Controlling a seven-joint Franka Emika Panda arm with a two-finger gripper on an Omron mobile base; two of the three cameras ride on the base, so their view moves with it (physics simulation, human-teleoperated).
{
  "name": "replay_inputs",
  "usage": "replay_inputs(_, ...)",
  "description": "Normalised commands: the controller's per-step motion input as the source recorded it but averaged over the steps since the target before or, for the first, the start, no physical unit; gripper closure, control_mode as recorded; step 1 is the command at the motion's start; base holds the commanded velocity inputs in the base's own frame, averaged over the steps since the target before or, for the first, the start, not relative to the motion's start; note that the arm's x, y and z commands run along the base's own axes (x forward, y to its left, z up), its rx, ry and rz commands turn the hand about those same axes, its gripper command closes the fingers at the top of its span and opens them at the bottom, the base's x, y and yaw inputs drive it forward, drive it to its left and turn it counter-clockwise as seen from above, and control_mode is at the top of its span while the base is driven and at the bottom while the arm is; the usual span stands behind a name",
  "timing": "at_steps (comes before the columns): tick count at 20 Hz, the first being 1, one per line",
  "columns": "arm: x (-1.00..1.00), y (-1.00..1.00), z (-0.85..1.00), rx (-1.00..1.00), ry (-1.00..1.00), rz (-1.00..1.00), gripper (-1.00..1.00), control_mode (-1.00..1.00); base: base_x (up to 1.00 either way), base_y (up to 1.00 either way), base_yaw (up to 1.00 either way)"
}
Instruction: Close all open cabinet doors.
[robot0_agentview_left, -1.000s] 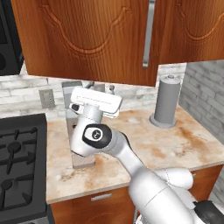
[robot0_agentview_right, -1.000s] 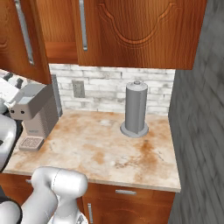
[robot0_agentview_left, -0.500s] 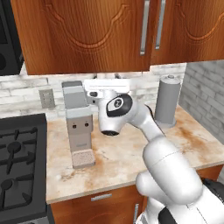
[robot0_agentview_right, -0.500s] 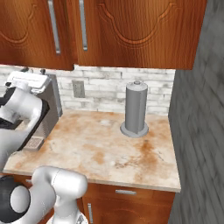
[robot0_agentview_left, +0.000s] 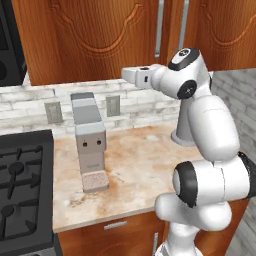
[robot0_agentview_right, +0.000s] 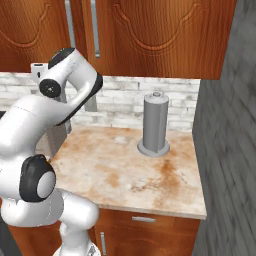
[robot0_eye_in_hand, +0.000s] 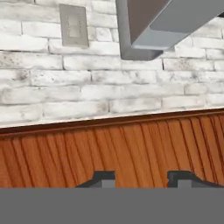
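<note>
This is a home kitchen: reddish-brown wooden wall-cabinet doors (robot0_agentview_left: 105, 37) with long silver bar handles hang above a white-grey brick backsplash (robot0_agentview_right: 125, 102) and a mottled beige stone counter (robot0_agentview_right: 130, 170). A black gas stove (robot0_agentview_left: 22, 195) sits far left, with a grey coffee machine (robot0_agentview_left: 90, 140) beside it and a grey paper-towel holder (robot0_agentview_right: 155, 125) to the right.

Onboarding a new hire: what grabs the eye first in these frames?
The white arm fills the front, its gripper raised just under the cabinet doors that span the top. Below, a grey coffee machine stands on the counter beside a black stove, and a grey cylinder stands near the back wall.
</note>
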Motion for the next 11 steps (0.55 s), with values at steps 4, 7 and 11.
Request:
replay_inputs(4, 0.75, -0.63, 0.49, 0.14, 0.0, 0.16, -1.0, -1.0, 0.0, 0.0, 0.0)
replay_inputs(7, 0.51, -0.52, 0.18, 0.13, 0.0, 0.14, -1.0, -1.0, 0.0, 0.0, 0.0)
replay_inputs(11, 0.25, -0.37, 0.13, 0.12, 0.0, 0.07, -1.0, -1.0, 0.0, 0.0, 0.0)
